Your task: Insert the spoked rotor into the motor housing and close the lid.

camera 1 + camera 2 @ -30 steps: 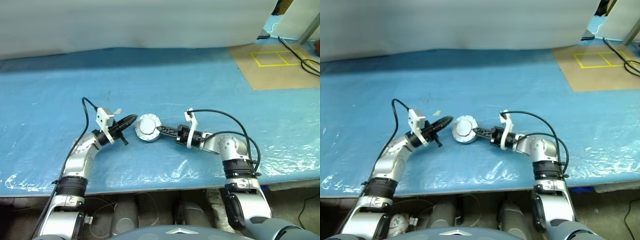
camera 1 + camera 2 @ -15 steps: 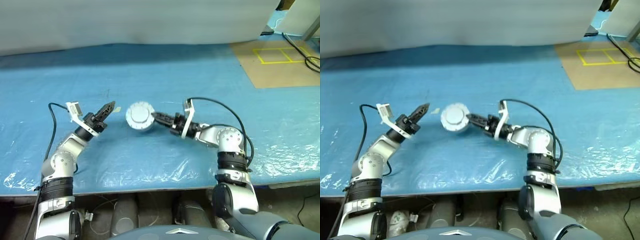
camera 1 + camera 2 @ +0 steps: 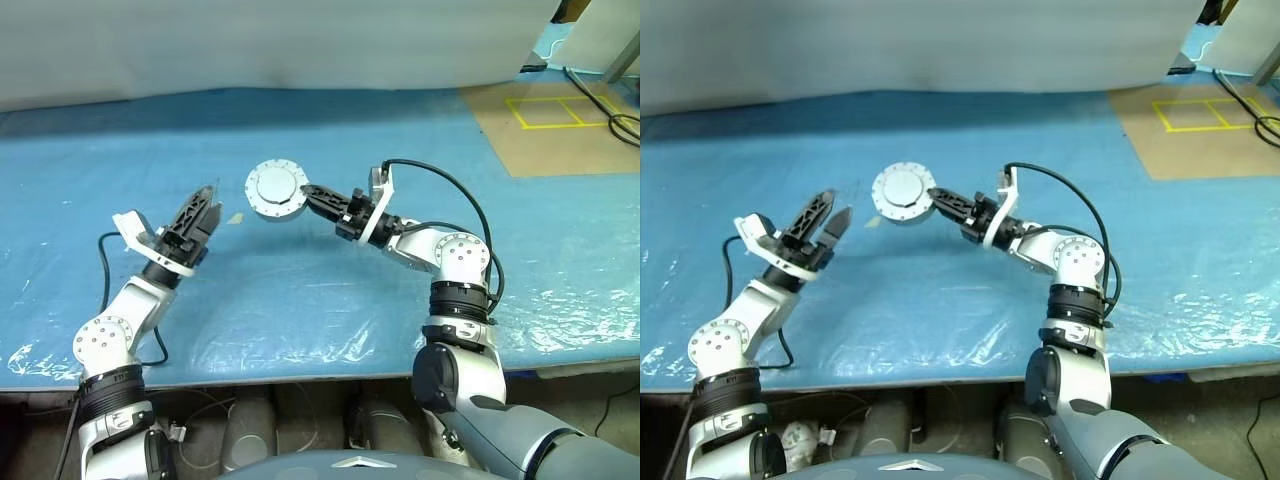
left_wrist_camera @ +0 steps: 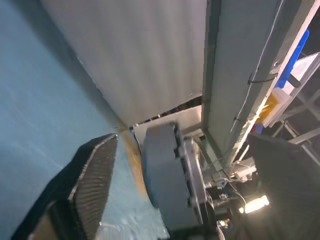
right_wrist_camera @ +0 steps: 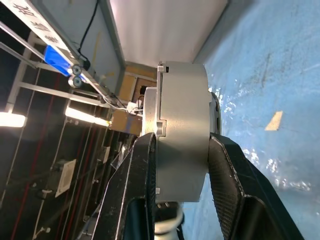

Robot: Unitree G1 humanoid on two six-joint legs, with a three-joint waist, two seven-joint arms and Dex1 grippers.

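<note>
Right gripper clamped on the motor housing, left gripper spread and empty

My right fingers pinch the housing across its grey side wall, one pad on each flat face, holding it up off the blue table cover with the lid face turned toward my head camera – plain grey disc with a ring of small bolts round the rim, sitting closed on the cup. Can't see the spoked rotor or any copper coils from here. My left gripper sits well to the left of the housing, jaws standing wide, nothing between them; its wrist view catches the housing edge-on past the left finger. Small pale scrap lies on the cover between the two grippers, below the housing
</note>
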